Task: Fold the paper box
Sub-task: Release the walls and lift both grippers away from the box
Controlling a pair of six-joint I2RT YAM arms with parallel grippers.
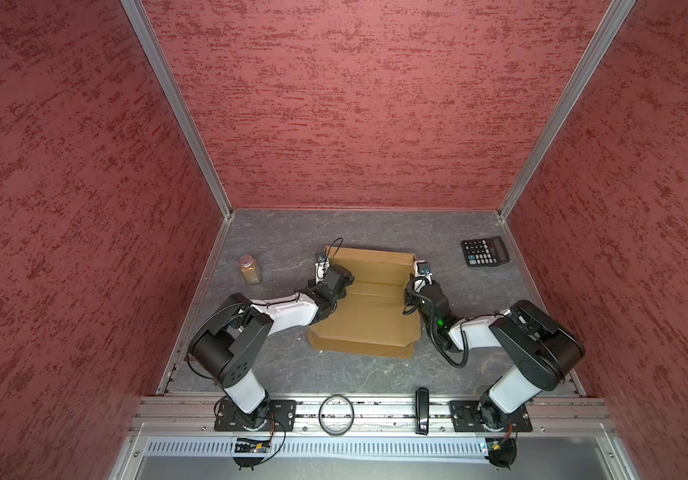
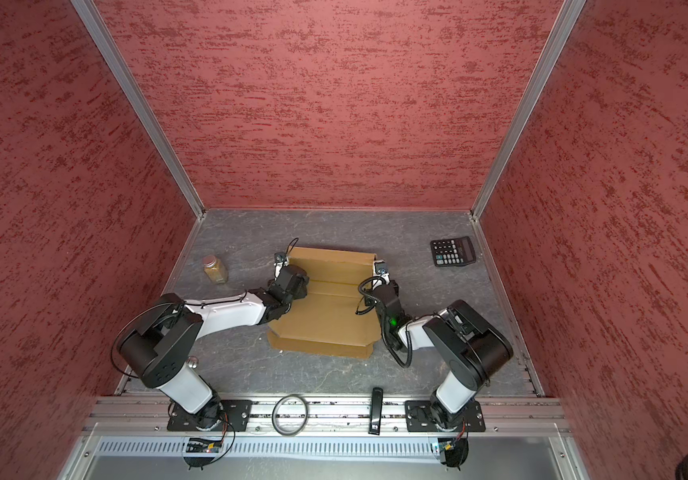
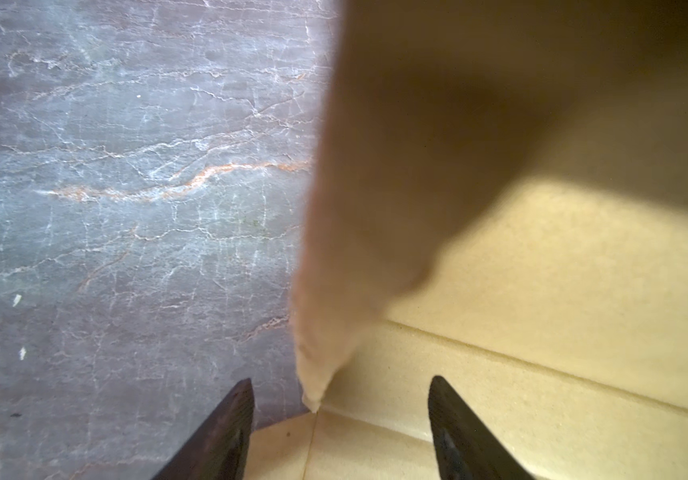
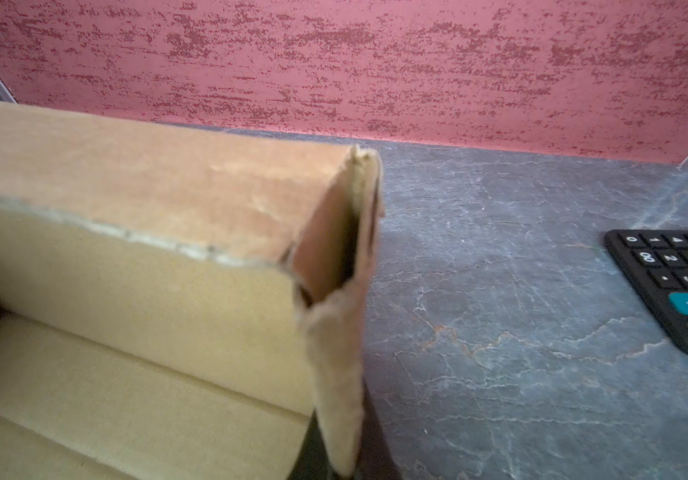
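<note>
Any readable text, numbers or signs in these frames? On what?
On the calculator keys, right wrist view:
"0"
"1"
"4"
"7"
"00"
"2"
"5"
"8"
"."
"3"
"6"
"+"
"="
In both top views the calculator print is too small to read.
White mark on the black device on the front rail: too small to read.
No print seen on the paper box.

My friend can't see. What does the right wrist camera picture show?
A brown cardboard box with its back wall and side flap standing up, on a grey table. A black calculator lies beside it, apart, before a red wall.
</note>
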